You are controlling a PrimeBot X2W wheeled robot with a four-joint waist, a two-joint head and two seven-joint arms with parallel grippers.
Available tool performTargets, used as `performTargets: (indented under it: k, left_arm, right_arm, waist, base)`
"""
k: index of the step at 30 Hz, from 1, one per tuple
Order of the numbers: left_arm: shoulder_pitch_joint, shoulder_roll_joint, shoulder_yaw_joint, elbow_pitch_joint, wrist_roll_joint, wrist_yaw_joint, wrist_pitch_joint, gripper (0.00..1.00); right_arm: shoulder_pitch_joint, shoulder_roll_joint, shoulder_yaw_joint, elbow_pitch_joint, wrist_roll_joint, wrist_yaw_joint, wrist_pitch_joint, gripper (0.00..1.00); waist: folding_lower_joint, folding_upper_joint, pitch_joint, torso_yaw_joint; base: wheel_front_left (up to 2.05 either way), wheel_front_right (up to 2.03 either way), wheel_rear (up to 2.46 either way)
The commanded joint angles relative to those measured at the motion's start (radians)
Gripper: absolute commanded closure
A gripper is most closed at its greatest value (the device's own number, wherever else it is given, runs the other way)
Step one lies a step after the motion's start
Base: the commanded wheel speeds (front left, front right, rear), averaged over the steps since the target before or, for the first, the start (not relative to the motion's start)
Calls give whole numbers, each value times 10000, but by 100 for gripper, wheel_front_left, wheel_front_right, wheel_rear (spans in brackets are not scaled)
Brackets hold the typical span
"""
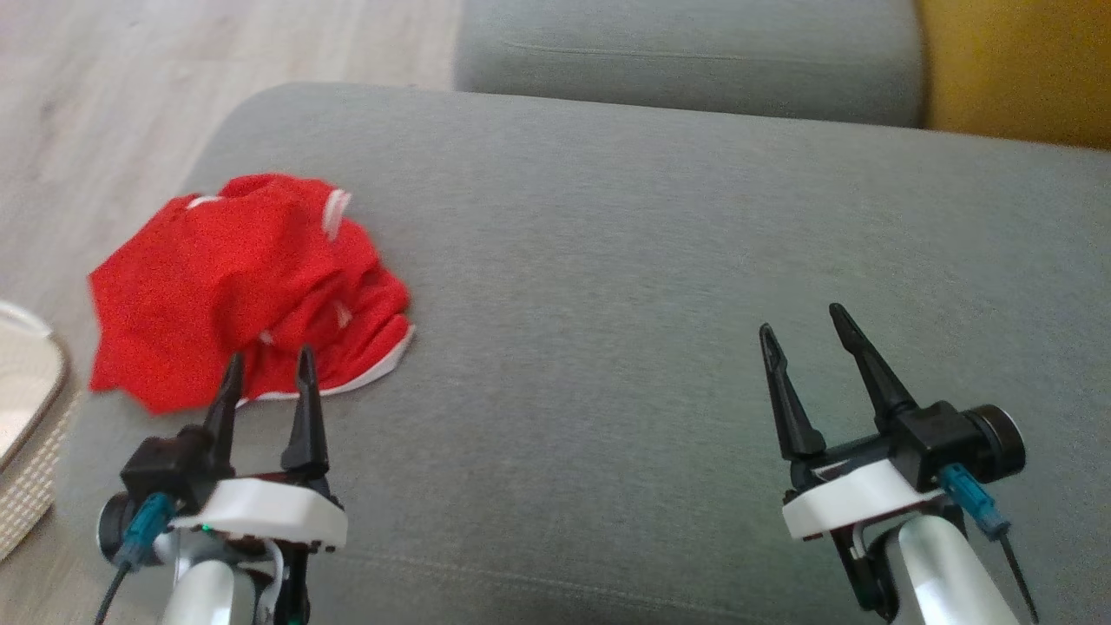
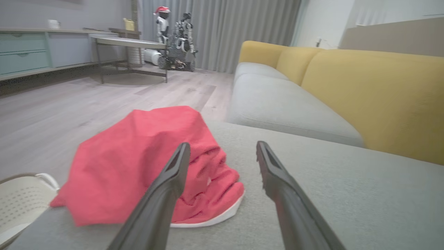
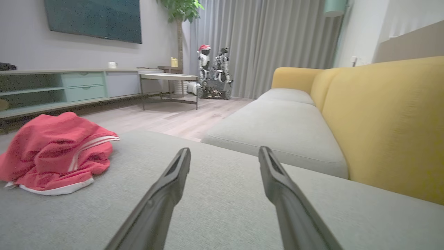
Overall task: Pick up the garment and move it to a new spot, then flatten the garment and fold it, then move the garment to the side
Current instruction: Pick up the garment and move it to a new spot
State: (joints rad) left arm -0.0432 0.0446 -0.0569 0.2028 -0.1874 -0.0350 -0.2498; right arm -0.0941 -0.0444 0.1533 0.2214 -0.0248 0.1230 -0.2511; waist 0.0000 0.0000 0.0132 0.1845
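At the lower left of the head view, our left gripper holds its two fingers apart and empty, pointing at the near hem of the crumpled red garment with white trim; we judge it is lined up for the first pick-up. At the lower right, the right gripper is spread too, holding nothing, well apart from the cloth. The garment lies heaped at the left edge of the grey sofa cushion, near a pale perforated basket, with the yellow backrest far at the upper right.
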Motion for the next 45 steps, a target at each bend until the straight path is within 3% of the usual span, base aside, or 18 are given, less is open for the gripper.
performTargets:
  k: [1,11,19,35,45]
  left_arm:
    - [-318,58,419,-385,44,43,-120,0]
    - [-49,57,614,-478,-99,142,-120,0]
    - [92,57,610,-496,-220,124,-120,0]
    - [-2,57,954,-417,-647,136,-120,0]
    - [-1323,91,1536,221,-685,-481,-120,0]
  right_arm:
    - [-399,-58,252,-376,97,77,-107,0]
    - [-177,-58,280,-412,179,77,-107,0]
    - [112,-58,110,-482,485,77,-107,0]
    - [134,-58,264,-479,625,77,-107,0]
    - [-481,-58,-366,-935,-89,77,-107,0]
  waist:
    - [0,0,-64,629]
    - [0,0,-239,2133]
    - [0,0,-402,2743]
    - [0,0,-303,2462]
    - [0,0,1122,1926]
  base:
    - [0,0,0]
    - [0,0,0]
    - [0,0,0]
    - [0,0,0]
    - [0,0,0]
